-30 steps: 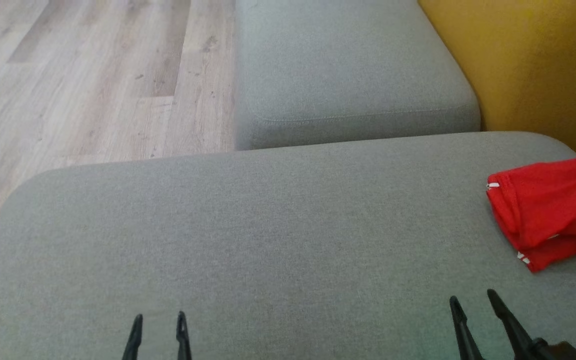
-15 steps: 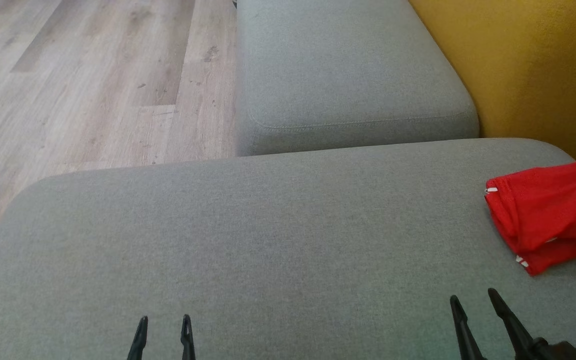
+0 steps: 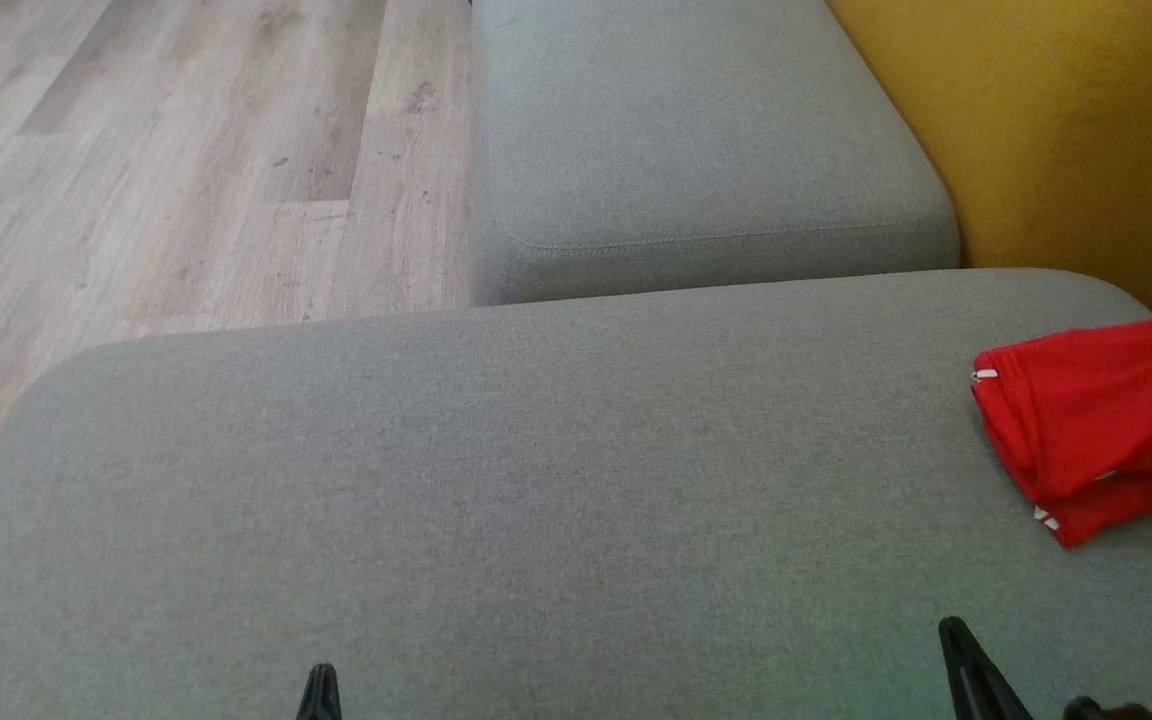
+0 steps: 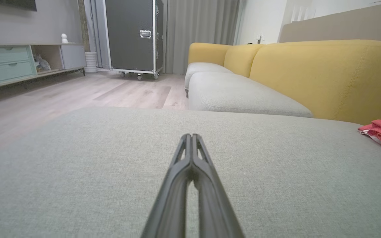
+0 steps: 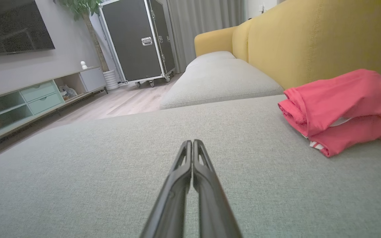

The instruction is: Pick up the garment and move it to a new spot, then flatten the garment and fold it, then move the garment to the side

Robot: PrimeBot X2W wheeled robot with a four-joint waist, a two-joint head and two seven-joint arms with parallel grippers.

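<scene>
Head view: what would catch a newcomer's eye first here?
The red garment stands out first, lying in a loosely folded heap at the far right edge of the grey seat cushion. Behind it rises the mustard-yellow backrest. At the bottom edge the left tool and right tool poke in, both shut and apart from the garment.

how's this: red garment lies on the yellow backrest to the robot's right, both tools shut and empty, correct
Wrong surface: the red garment lies on the grey cushion, as the right wrist view shows. The left tool and right tool are shut and empty.
</scene>
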